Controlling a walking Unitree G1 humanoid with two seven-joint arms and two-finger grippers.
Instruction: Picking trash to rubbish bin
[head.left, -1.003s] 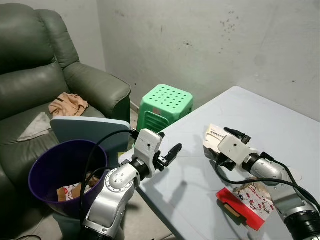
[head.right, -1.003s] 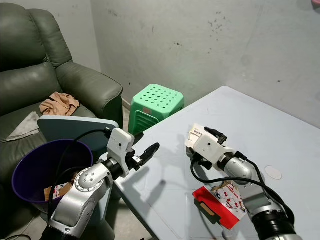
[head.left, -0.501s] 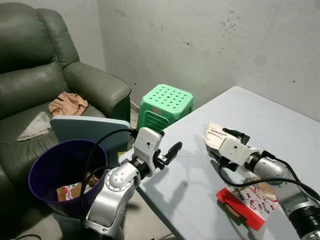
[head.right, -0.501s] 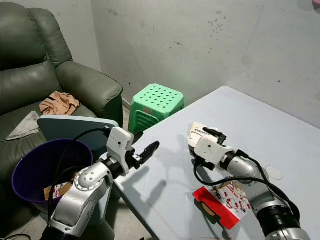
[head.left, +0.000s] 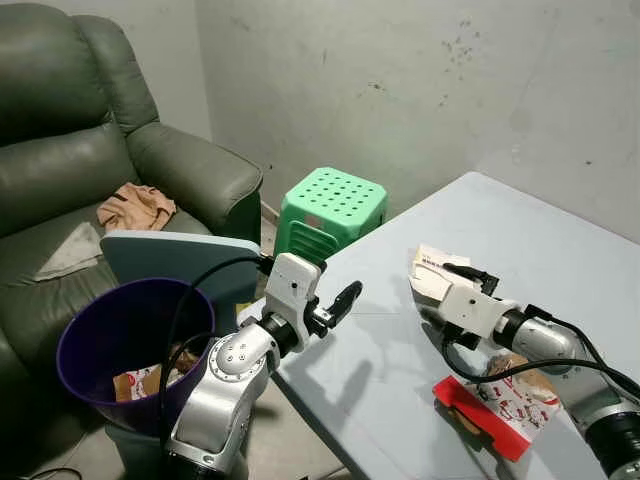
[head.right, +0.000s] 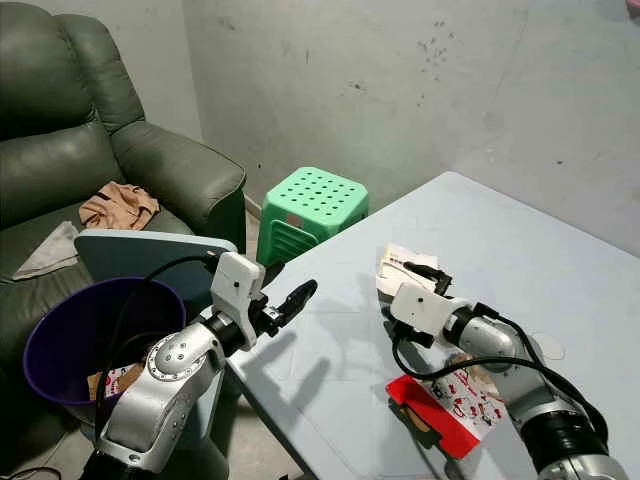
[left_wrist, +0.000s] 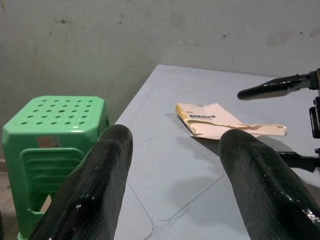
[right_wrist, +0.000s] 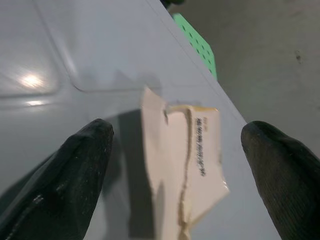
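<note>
A torn beige paper packet (head.left: 430, 268) lies on the pale blue table (head.left: 560, 250). My right gripper (head.left: 440, 296) is open, one black finger on each side of the packet (right_wrist: 185, 160), close above the tabletop. A red and white snack wrapper (head.left: 497, 402) lies under my right forearm near the table's front edge. My left gripper (head.left: 348, 297) is open and holds nothing, hovering over the table's left edge and pointing toward the packet (left_wrist: 220, 120). The purple rubbish bin (head.left: 75, 350) stands on the floor to the left, with some wrappers (head.left: 140, 382) inside.
A green plastic stool (head.left: 332, 205) stands between the table and the dark green armchair (head.left: 90, 150), which has a crumpled cloth (head.left: 135, 207) on its seat. A blue-grey board (head.left: 180, 260) leans behind the bin. A small white disc (head.right: 548, 345) lies on the table.
My right gripper has dropped slightly and turned at the wrist, still straddling the packet. The left arm has barely moved.
</note>
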